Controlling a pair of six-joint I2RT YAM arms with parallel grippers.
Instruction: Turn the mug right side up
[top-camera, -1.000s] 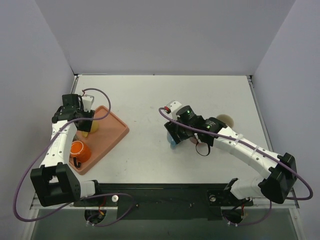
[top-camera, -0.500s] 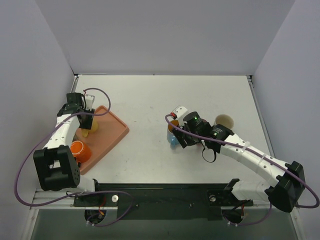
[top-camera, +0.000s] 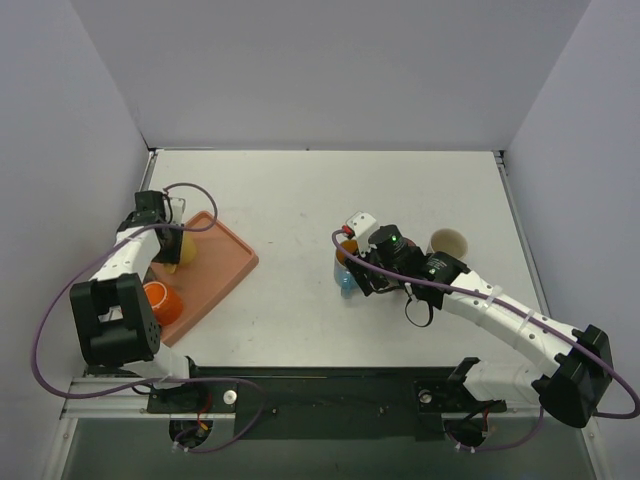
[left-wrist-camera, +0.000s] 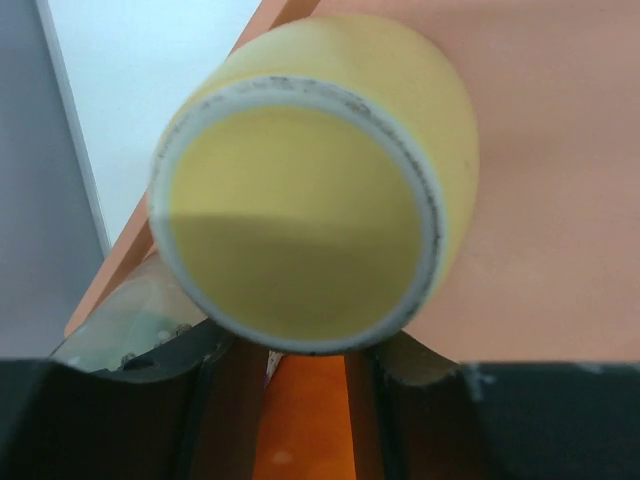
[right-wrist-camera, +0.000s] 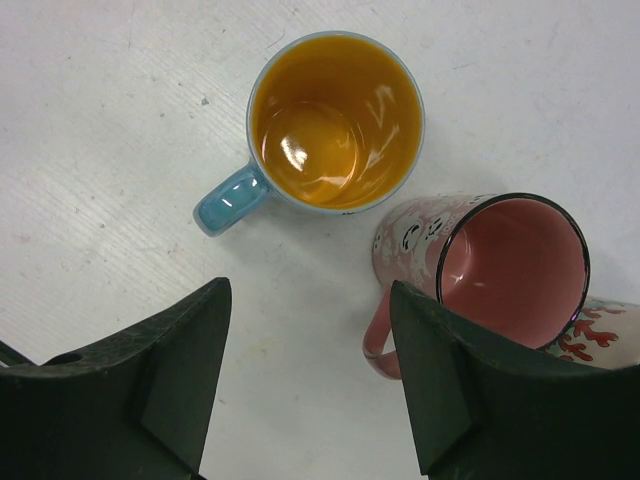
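On the salmon-pink plastic tray (top-camera: 225, 268), at the 9 o'clock edge of the white table (top-camera: 300, 190), my left pincer (left-wrist-camera: 295, 350) straddles the pale yellow ceramic mug (left-wrist-camera: 300, 200). The mug's base faces the wrist camera and its long axis runs off toward 1 o'clock. I cannot tell whether the pincer is clamped. The tray rim crowds 10 o'clock; open room lies at 3. My right pincer (right-wrist-camera: 310, 380) hangs released, well apart.

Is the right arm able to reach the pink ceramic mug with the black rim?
Probably yes: the right gripper hangs open just over the pink mug, with nothing between them.
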